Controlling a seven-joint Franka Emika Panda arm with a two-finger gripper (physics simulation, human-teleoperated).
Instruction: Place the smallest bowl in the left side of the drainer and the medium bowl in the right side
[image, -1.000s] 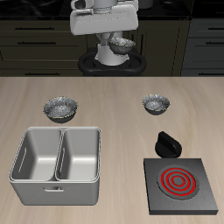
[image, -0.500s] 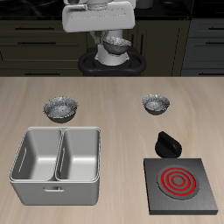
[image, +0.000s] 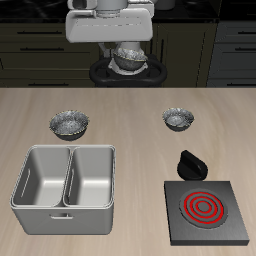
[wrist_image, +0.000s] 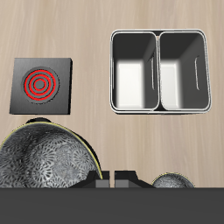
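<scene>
My gripper (image: 128, 47) hangs high over the table's back edge, shut on the rim of a crinkly silver bowl (image: 131, 58) that looks like the smallest bowl by size. In the wrist view that bowl (wrist_image: 44, 162) looms close beside my fingers (wrist_image: 105, 178). The medium bowl (image: 179, 120) sits on the table behind the stove plate. The grey two-compartment drainer (image: 64, 207) stands near the front edge, both compartments empty. The wrist view also shows the drainer (wrist_image: 160, 35) far below me.
The widest silver bowl (image: 70, 123) rests just behind the drainer, and its edge (wrist_image: 172, 183) shows in the wrist view. A black stove plate with red rings (image: 205, 209) lies near the front, with a black knob-like object (image: 190, 163) behind it.
My arm has swung slightly toward the drainer's side, carrying the held bowl a little forward. Everything on the table stays put.
</scene>
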